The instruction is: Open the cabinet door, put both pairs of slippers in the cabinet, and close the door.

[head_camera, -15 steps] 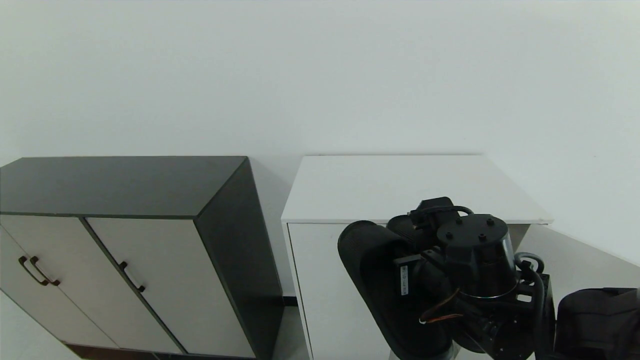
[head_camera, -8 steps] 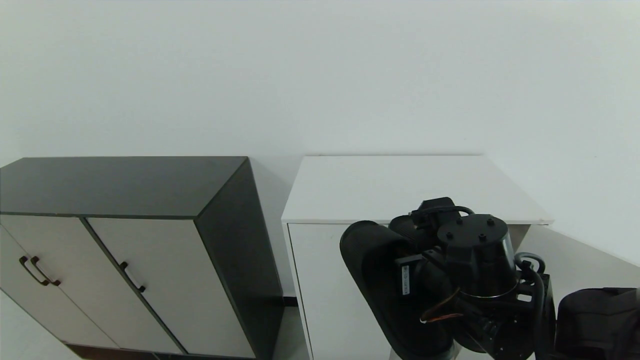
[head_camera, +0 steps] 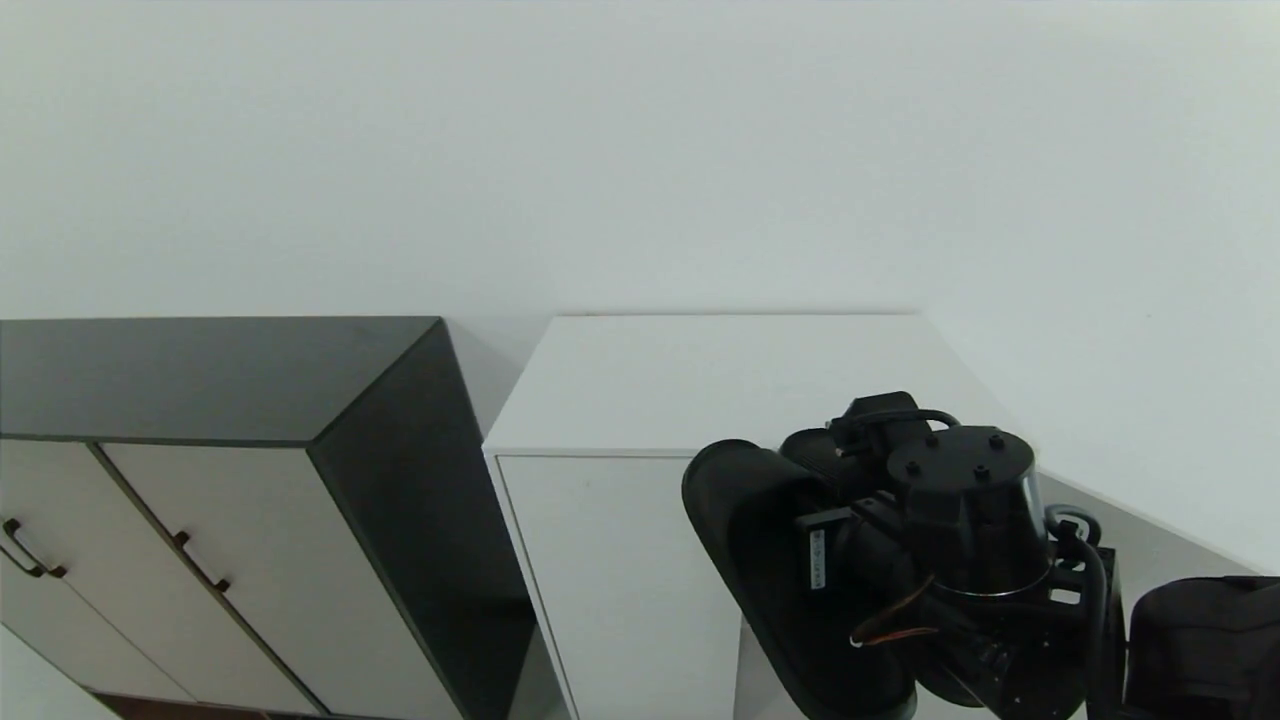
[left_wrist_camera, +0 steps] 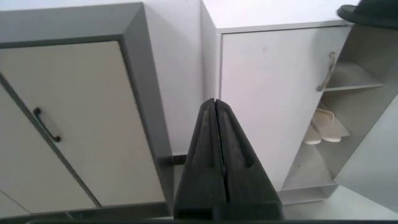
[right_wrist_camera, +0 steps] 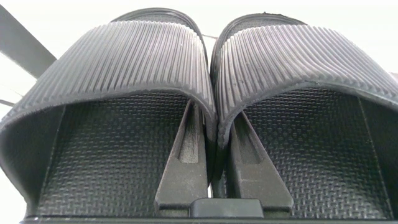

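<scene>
In the right wrist view my right gripper (right_wrist_camera: 214,124) is shut on a pair of black ribbed slippers (right_wrist_camera: 205,68), pinching their two inner walls together. The head view shows the black slippers (head_camera: 760,570) held up in front of the white cabinet (head_camera: 700,380). The left wrist view shows the white cabinet (left_wrist_camera: 267,93) with its right side open, the door (left_wrist_camera: 376,171) swung out. A pair of white slippers (left_wrist_camera: 328,126) lies on a shelf inside. My left gripper (left_wrist_camera: 215,109) is shut on nothing and hangs in front of the gap between the two cabinets.
A dark-topped cabinet (head_camera: 200,375) with pale doors and black handles stands just left of the white one, a narrow gap between them. A plain wall runs behind both. The dark cabinet (left_wrist_camera: 74,124) has its doors closed.
The whole head picture has shifted: both cabinets sit further left in it now, so the camera has moved. The right arm with the black slippers keeps its place in the picture.
</scene>
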